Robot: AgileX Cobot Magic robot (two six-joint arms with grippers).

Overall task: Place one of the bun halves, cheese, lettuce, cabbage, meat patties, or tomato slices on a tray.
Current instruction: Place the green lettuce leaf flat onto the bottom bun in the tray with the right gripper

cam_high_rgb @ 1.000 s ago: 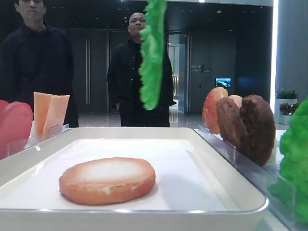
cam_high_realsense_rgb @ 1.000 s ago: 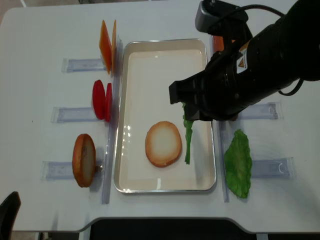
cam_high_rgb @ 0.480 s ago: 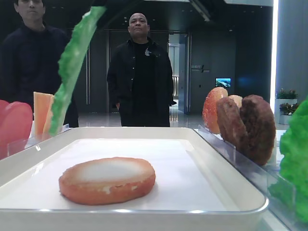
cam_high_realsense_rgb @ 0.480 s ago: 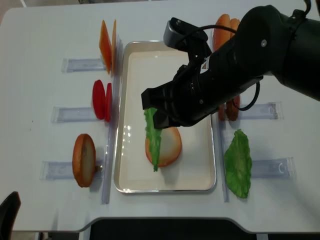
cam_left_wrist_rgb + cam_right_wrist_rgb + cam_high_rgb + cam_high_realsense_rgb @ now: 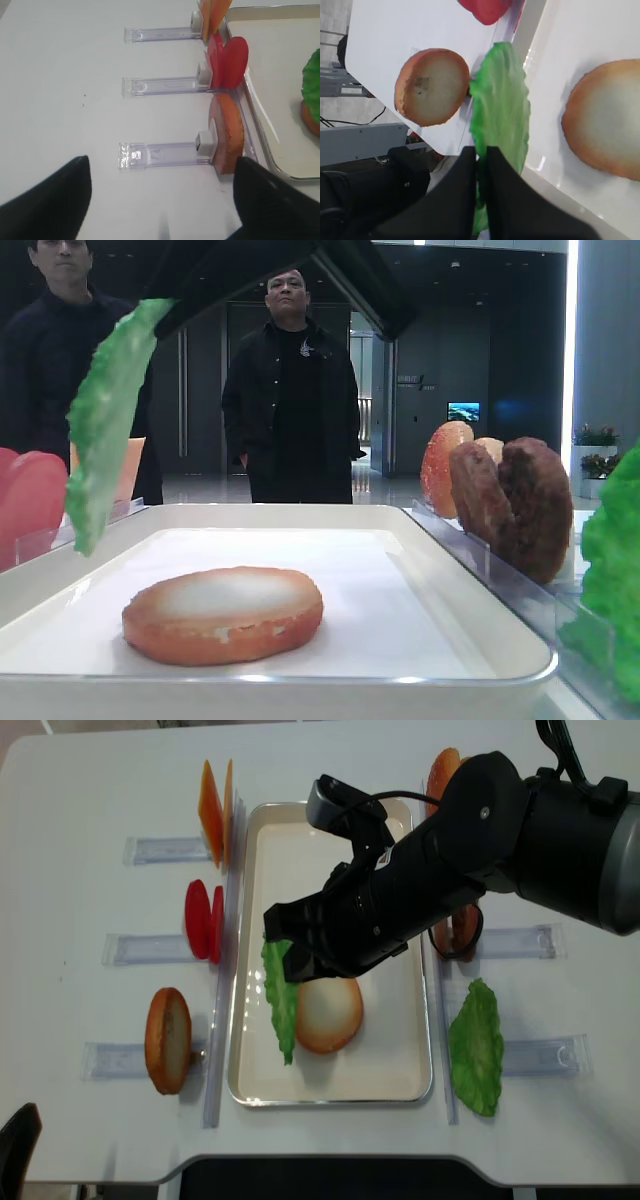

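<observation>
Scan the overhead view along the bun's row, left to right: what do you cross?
Standing bun half → tray rim → hanging lettuce held by the right gripper → flat bun half in the tray → second lettuce leaf on the right.

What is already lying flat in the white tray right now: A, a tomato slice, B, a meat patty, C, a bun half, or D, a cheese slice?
C: a bun half lies cut face up in the tray, while the right gripper holds a lettuce leaf hanging beside it.
</observation>
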